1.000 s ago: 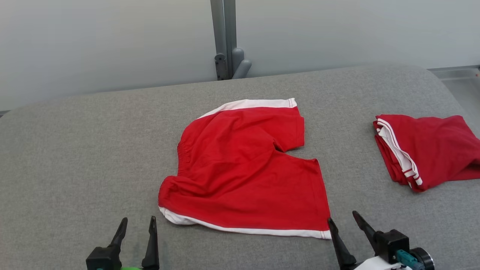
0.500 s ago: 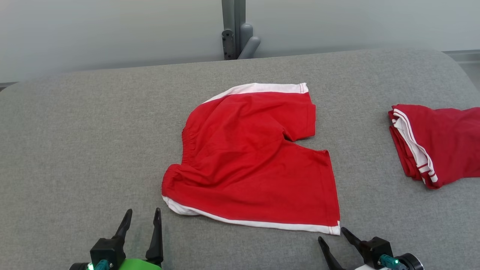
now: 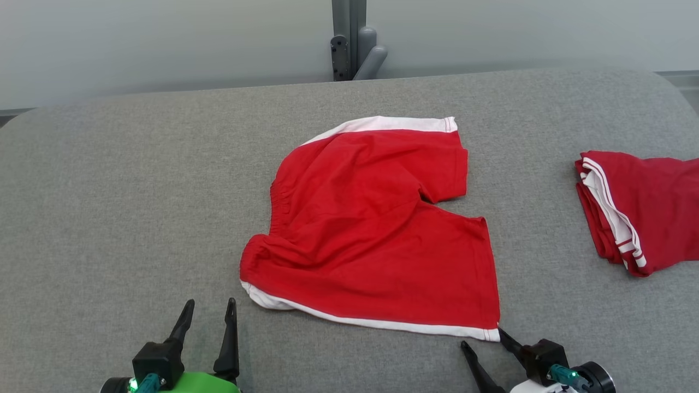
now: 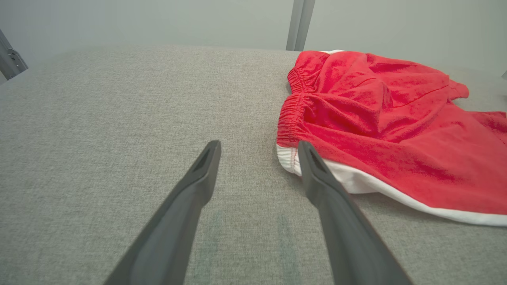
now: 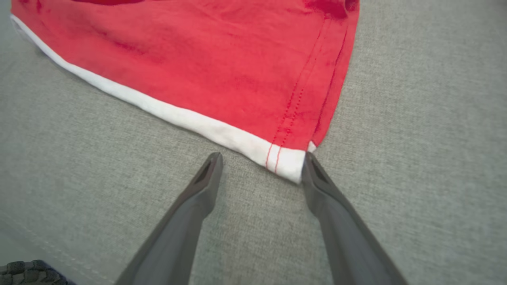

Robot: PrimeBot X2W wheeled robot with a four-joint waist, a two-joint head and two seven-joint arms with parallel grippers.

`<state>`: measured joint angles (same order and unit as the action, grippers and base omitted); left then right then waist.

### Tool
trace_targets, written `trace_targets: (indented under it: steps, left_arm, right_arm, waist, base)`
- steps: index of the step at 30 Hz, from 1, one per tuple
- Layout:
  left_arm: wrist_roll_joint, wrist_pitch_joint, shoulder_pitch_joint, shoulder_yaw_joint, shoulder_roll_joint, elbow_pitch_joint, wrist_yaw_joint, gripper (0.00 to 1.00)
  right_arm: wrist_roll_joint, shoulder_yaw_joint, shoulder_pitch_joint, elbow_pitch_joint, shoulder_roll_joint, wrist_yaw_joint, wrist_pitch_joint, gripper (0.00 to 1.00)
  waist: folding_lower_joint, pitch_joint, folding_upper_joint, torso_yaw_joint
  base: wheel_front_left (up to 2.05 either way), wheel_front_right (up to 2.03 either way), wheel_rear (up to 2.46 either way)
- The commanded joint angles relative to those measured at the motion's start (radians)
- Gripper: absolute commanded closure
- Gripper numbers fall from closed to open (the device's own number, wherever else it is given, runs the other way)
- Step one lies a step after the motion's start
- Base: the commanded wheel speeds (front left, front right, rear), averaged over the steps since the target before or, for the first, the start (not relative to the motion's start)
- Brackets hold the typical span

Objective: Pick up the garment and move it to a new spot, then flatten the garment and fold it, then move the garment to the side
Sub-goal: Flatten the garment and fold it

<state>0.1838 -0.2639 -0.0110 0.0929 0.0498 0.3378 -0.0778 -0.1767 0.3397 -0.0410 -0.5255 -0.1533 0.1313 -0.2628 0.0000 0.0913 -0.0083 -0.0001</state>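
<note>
Surface: grey fabric-covered table [image 3: 109, 191], rounded at its far corners.
Task garment: red cotton shorts with white side stripes and a gathered elastic waistband [image 3: 371, 229], spread out flat at the middle of the table. The waistband faces the table's left edge and the leg hems face the right edge. Some creases run across the upper leg.
My left gripper [image 3: 211, 301]: near the table's near edge, fingers apart, nothing between them. It stands just beside the near corner of the waistband. It does not touch the shorts.
My right gripper [image 3: 483, 337]: near edge, fingers apart, nothing clamped. One fingertip [image 5: 311, 162] meets the white near corner of the lower leg hem.
Other item: folded red garment with white trim [image 3: 644, 213], at the right edge, well apart from the shorts.
Background: grey metal post [image 3: 349, 38] behind the far edge.
</note>
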Motion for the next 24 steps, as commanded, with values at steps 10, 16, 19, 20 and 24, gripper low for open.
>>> trace_targets:
  steps: [10, 16, 19, 20, 24]
  left_arm:
    - [0.010, 0.000, 0.008, -0.006, 0.002, 0.004, 0.005, 0.00]
    - [0.019, 0.000, 0.024, 0.016, 0.002, 0.035, -0.010, 0.00]
    - [0.026, 0.000, 0.029, 0.029, 0.002, 0.052, -0.018, 0.00]
    - [0.032, 0.000, 0.029, 0.034, 0.002, 0.063, -0.020, 0.00]
    - [0.038, 0.000, 0.041, 0.059, 0.002, 0.086, -0.032, 0.00]
  right_arm:
    - [-0.020, 0.000, -0.009, 0.027, -0.024, -0.001, -0.002, 1.00]
    - [-0.017, -0.062, 0.003, 0.061, -0.060, -0.001, -0.002, 1.00]
    - [-0.010, -0.087, 0.004, 0.071, -0.076, -0.001, -0.002, 1.00]
    - [-0.007, -0.093, 0.003, 0.072, -0.080, -0.001, -0.002, 1.00]
    - [-0.004, -0.105, 0.001, 0.074, -0.092, -0.001, -0.002, 1.00]
  waist:
    - [0.0000, 0.010, 0.0083, -0.011]
    - [0.0000, 0.021, 0.0083, -0.039]
    - [0.0000, 0.026, 0.0083, -0.051]
    - [0.0000, 0.027, 0.0083, -0.055]
    - [0.0000, 0.031, 0.0083, -0.062]
  base:
    - [0.00, 0.00, 0.00]
    - [0.00, 0.00, 0.00]
    - [0.00, 0.00, 0.00]
    - [0.00, 0.00, 0.00]
    - [0.00, 0.00, 0.00]
